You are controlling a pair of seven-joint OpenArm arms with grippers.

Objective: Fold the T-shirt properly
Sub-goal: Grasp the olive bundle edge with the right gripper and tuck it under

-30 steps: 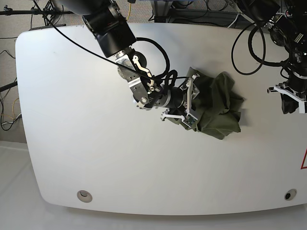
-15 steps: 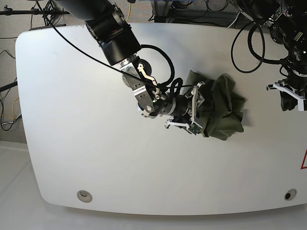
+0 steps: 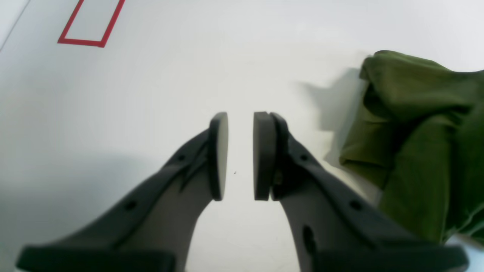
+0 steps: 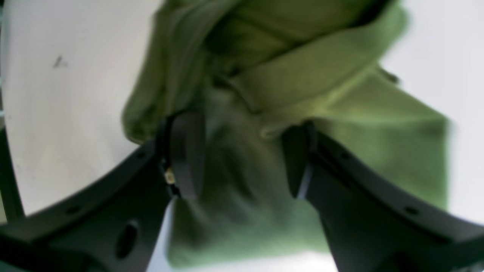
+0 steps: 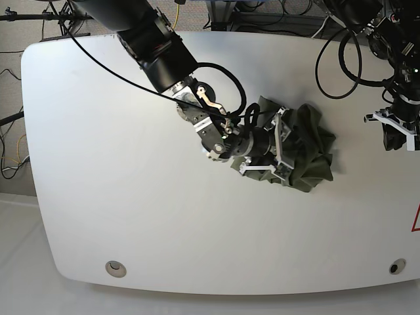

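— Olive-green cloth, bunched in a heap: is that the T-shirt [image 5: 307, 147]?

— Yes. It lies crumpled right of the middle of the white bench [image 5: 118, 164]. Neck, sleeves and label cannot be picked out among the folds.

— And the right tool [image 4: 242, 158]?

— Its jaws stand apart, one on either side of a fold of the shirt. The wrist view is blurred, so I cannot tell whether the pads press the cloth or merely straddle it. From the base view, the arm covers part of the shirt's left side.

— The left tool [image 3: 241, 156]?

— Its jaws stand a narrow gap apart with only bare bench between them. It hangs well apart from the shirt, near the bench's edge, and is partly cut off in the base view. A red-taped outline [image 3: 90, 22] is cropped at the frame's top.
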